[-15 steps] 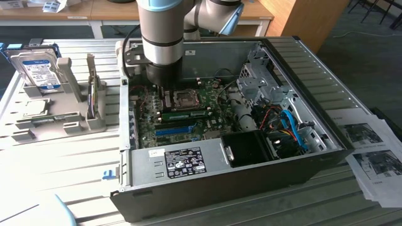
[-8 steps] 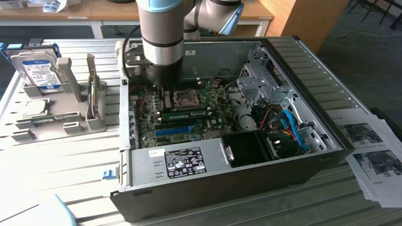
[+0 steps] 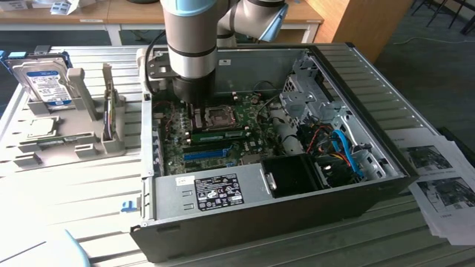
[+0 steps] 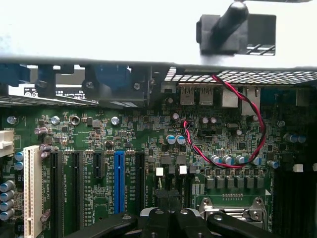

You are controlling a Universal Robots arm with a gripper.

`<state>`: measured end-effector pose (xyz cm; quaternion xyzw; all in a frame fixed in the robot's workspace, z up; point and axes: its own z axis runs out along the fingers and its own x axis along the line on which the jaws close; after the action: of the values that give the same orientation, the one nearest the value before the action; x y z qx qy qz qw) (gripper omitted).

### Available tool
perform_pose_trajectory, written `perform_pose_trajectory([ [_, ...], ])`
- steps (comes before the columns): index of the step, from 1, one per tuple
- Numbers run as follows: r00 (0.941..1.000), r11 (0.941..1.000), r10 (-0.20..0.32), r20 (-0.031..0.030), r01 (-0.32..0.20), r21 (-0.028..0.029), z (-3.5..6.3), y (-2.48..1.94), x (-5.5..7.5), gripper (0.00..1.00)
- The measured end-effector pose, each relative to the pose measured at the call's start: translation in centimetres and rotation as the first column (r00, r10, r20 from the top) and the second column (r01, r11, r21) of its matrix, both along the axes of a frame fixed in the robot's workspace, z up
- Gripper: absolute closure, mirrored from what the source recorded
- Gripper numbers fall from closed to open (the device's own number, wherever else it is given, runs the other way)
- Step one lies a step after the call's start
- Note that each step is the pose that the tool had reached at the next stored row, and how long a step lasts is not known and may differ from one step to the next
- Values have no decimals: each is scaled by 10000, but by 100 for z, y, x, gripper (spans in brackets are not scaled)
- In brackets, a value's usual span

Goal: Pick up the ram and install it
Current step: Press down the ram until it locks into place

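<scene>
The ram is a thin green stick lying along the motherboard inside the open computer case, just in front of the CPU socket. My gripper hangs over the board at the socket's left side, down at the ram's left end. In the wrist view the gripper is shut, its dark fingers pressed together with nothing between them, above the green board near the socket's metal frame.
A blue slot strip runs across the board beside black slots. A red-black wire loops over it. The power supply fills the case front. A hard drive stands in a grey holder at the exterior view's left; papers lie at its right.
</scene>
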<state>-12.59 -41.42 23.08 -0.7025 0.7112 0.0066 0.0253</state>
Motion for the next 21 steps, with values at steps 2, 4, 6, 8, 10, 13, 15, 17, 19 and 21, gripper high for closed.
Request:
perform_pose_trajectory([
  [2,10000,10000,0,0,0,1,-6,0,0,91],
  [4,10000,10000,1,-1,-1,0,-14,0,0,91],
  [6,10000,10000,0,-1,0,-1,-20,0,0,91],
  [8,10000,10000,0,-2,0,-1,-23,0,0,91],
  [10,10000,10000,0,-2,0,-1,-23,0,0,91],
  [13,10000,10000,0,0,0,0,-31,0,0,91],
  [15,10000,10000,0,-2,0,-2,-36,-1,-1,91],
  [17,10000,10000,0,-1,0,-1,-42,0,0,91],
  [19,10000,10000,0,-2,0,-2,-48,0,-1,91],
  [21,10000,10000,0,-2,0,-1,-54,-1,-1,91],
])
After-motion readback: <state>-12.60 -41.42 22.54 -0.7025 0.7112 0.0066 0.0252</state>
